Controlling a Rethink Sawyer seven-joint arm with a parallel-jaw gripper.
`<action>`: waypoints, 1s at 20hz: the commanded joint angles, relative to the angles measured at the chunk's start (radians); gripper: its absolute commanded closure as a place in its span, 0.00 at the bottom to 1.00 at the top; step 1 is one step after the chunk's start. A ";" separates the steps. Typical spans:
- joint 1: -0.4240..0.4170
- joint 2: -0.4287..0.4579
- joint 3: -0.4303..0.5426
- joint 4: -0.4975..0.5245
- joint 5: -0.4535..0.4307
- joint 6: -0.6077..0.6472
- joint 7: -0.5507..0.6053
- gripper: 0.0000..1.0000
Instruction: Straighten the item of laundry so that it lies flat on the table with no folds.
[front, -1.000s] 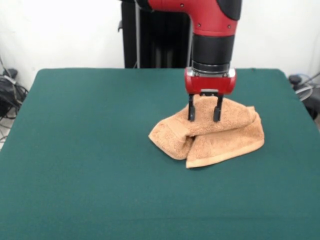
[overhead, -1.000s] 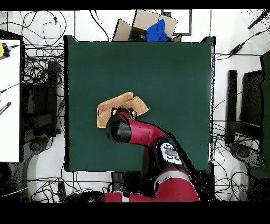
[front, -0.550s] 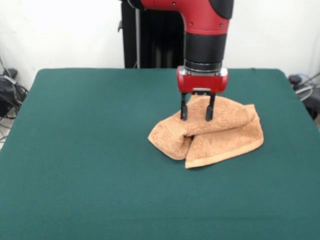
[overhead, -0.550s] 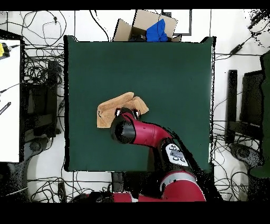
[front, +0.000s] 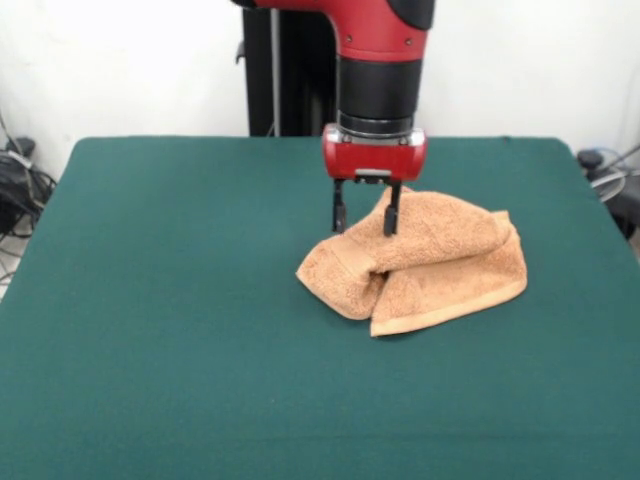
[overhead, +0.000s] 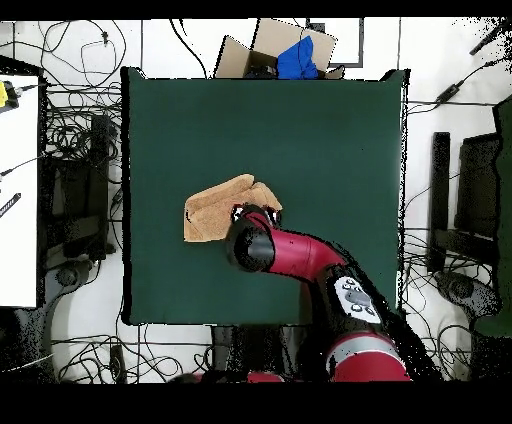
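**Crumpled towel on green table, gripper at its far left edge**

Green cloth covers the table (front: 160, 300), which fills most of the front view; a white wall stands behind it, and cables lie on the floor at both side edges.

Item 1, arm. Red and black arm (front: 375, 60) comes down from the top of the front view, a little right of centre. In the overhead view the arm (overhead: 300, 255) reaches in from the bottom edge towards the table's middle.

Item 2, gripper. Gripper (front: 364, 212) points straight down, its two dark fingers (front: 339, 208) standing apart at a moderate gap. In the front view, the left finger hangs over bare cloth just beside the towel; the right one is in front of the towel's upper left edge. Whether either fingertip touches the fabric is hard to judge from this angle. Nothing is held between them.

Item 3, towel. Light-orange towel (front: 440, 262) lies bunched and folded over itself, right of the table's centre in the front view. Long axis runs roughly left to right, its right end slightly nearer the wall. A rolled upper layer sits over a lower flap whose hemmed edge faces the camera. In the overhead view the towel (overhead: 212, 208) lies left of centre, partly under the arm's end.
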 joint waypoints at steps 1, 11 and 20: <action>-0.020 -0.009 0.112 0.014 -0.039 0.127 0.069 0.00; -0.040 -0.003 0.132 -0.004 -0.039 0.141 0.063 0.00; -0.045 0.056 0.136 -0.080 -0.042 0.123 0.051 0.00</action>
